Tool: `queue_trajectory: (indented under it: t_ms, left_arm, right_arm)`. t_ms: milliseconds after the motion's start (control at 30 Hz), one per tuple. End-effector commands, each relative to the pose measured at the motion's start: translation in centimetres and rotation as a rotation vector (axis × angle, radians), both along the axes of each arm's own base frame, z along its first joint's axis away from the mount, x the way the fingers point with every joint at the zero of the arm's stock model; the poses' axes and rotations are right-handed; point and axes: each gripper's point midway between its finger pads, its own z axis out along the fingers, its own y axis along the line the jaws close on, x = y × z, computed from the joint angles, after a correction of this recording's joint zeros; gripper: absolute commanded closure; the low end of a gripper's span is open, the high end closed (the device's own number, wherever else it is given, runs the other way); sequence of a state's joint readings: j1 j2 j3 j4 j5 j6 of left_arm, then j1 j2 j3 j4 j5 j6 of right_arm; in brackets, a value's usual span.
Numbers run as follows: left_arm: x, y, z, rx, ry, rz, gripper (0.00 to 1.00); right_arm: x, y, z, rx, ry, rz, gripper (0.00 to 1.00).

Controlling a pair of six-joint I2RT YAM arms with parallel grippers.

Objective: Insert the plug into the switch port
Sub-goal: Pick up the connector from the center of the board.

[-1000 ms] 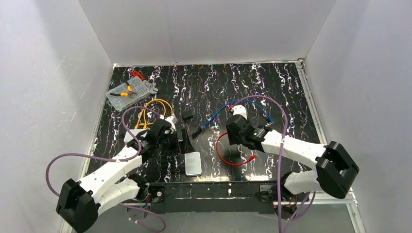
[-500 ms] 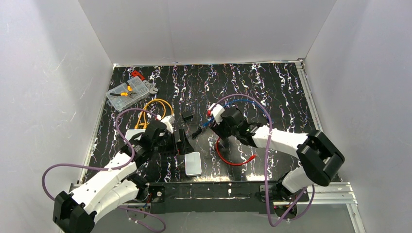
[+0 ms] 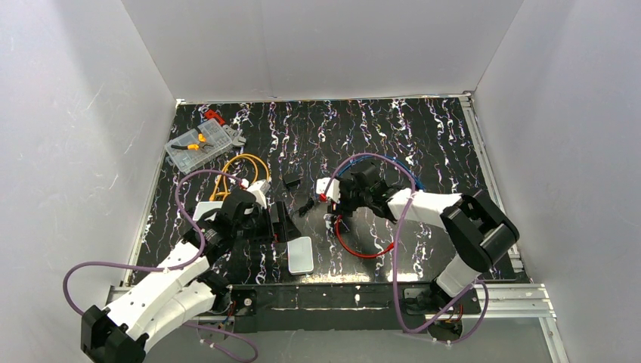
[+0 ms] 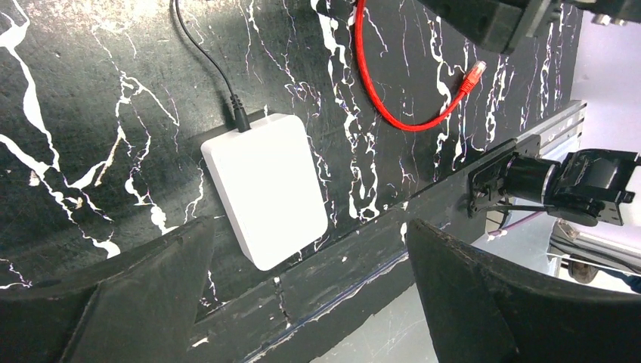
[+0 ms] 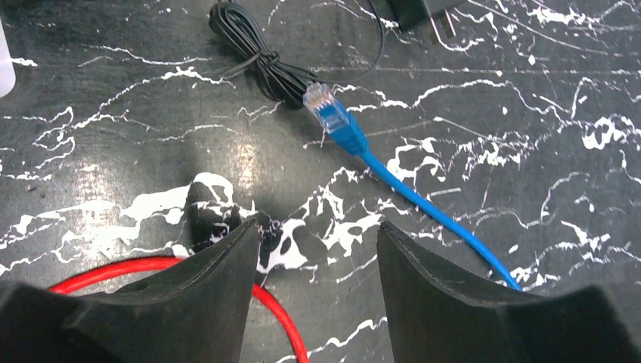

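The blue plug (image 5: 329, 108) lies on the bench (image 5: 529, 91) just ahead of my right gripper (image 5: 317, 227). Its clear tip is against, or very nearly against, a knotted black cord (image 5: 261, 64), and its blue cable (image 5: 423, 204) trails off to one side. The switch box (image 4: 264, 189) it must reach sits well apart from it, flat near the bench's front edge and framed between the fingers of my left gripper (image 4: 308, 225). Both grippers are spread wide and pinch nothing.

The first risk I see is closing on the plug and catching the black cord with it, which would drag the whole knot along. The red cable (image 5: 151, 266) curves right under my right fingers, so a low approach could snag it too. Its red plug (image 4: 474, 72) lies farther from the box and could be taken by mistake.

If I pinch the cable instead of the plug's body, the plug will swing and miss the socket. I cannot tell which way its latch faces.

The box looks light and loose, tethered only by a thin black lead (image 4: 227, 83) in its far edge. Unless my left gripper braces it, the push of insertion may slide it toward the bench's front edge. No view shows me the port itself, so I could line up on the wrong edge.
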State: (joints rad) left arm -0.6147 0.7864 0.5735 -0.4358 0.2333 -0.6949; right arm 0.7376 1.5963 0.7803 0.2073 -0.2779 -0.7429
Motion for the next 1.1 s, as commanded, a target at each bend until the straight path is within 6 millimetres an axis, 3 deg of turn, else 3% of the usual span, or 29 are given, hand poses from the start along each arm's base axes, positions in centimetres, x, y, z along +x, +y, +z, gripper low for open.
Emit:
queue_trajectory:
  t_ms: [0, 433, 900, 1000, 1067]
  left_arm:
    - [0.1, 0.4, 1.4, 0.002, -0.037, -0.006, 0.02]
    - [0.3, 0.5, 1.1, 0.015, -0.04, -0.012, 0.02]
    - [0.2, 1.0, 1.1, 0.031, -0.036, 0.0, 0.02]
    - [0.1, 1.1, 1.1, 0.035, -0.037, 0.0, 0.02]
    - [0.1, 1.1, 1.0, 0.035, -0.035, 0.002, 0.02]
  right_arm:
    - [0.7, 2.9, 2.1, 0.064, -0.085, 0.18, 0.36]
    - [3.1, 4.7, 0.5, 0.044, -0.116, 0.232, 0.37]
    - [3.8, 5.6, -0.3, 0.017, -0.087, 0.283, 0.5]
    - [3.7, 5.5, -0.5, 0.004, -0.078, 0.294, 0.56]
    - [3.7, 5.5, -0.7, -0.006, -0.072, 0.297, 0.66]
